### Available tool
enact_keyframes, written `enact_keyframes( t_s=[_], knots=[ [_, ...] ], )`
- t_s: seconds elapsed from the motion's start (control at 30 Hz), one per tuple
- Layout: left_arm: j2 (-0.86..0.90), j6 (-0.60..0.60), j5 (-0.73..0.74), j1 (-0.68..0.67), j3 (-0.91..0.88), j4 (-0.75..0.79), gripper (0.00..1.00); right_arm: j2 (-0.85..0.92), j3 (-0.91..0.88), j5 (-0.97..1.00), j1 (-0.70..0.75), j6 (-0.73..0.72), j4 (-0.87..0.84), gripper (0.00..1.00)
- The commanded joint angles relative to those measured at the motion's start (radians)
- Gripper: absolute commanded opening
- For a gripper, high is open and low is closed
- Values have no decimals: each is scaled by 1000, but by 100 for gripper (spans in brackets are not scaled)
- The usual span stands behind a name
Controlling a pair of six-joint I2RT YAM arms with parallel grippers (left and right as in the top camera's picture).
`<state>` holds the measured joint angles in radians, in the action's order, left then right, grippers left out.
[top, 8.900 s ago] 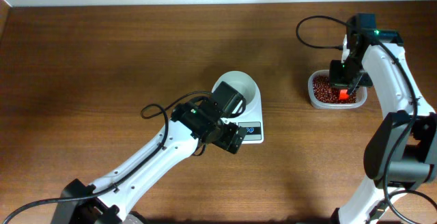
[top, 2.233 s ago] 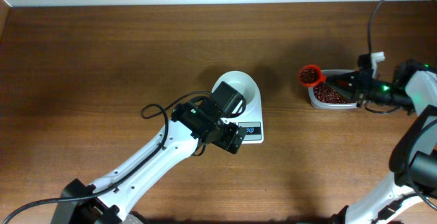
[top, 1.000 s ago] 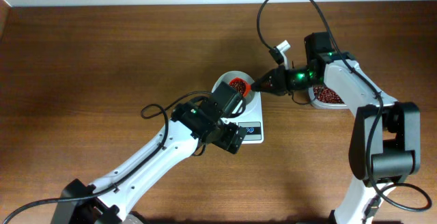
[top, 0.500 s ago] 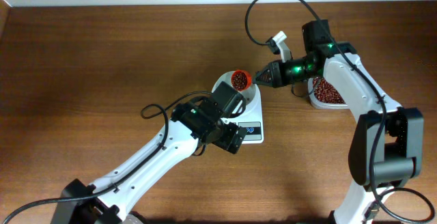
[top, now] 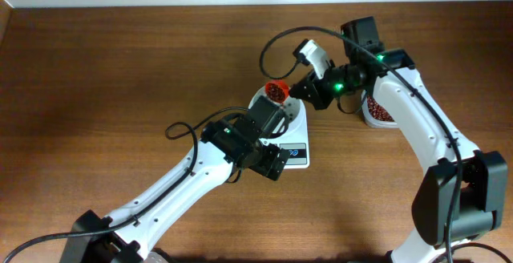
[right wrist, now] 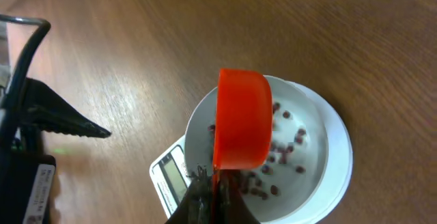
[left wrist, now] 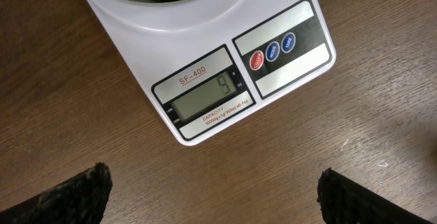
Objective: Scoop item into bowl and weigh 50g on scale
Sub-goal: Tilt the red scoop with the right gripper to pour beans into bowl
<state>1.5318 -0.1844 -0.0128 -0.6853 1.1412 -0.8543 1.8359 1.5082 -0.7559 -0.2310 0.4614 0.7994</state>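
Note:
The white bowl (top: 282,107) stands on the white scale (top: 295,149) at mid-table. My right gripper (top: 309,93) is shut on the handle of an orange-red scoop (top: 276,91), tipped over the bowl's far rim. In the right wrist view the scoop (right wrist: 240,128) hangs over the bowl (right wrist: 321,149) and red-brown beans (right wrist: 283,152) are scattered in it. My left gripper (left wrist: 215,200) is open and empty above the table just in front of the scale (left wrist: 212,80), whose display (left wrist: 208,101) reads 9.
A clear plastic container (top: 377,112) with more beans stands right of the scale, partly hidden by my right arm. My left arm crosses the table from the front left up to the scale.
My right gripper carried the filled scoop from the container leftward to the bowl and tipped it. Beans now lie in the bowl. The left arm has not moved.

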Motion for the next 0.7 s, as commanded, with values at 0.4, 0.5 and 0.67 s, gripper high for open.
enact_keyframes(
  t_s=[0.4, 0.5, 0.67],
  knots=[
    [7, -12, -10, -1, 19, 1, 99, -31, 29, 5, -3, 167, -19, 4],
    [7, -12, -10, -1, 19, 1, 99, -31, 29, 5, -3, 167, -17, 4],
    [7, -12, -10, -1, 19, 1, 99, -31, 29, 5, -3, 167, -18, 4]
  ],
)
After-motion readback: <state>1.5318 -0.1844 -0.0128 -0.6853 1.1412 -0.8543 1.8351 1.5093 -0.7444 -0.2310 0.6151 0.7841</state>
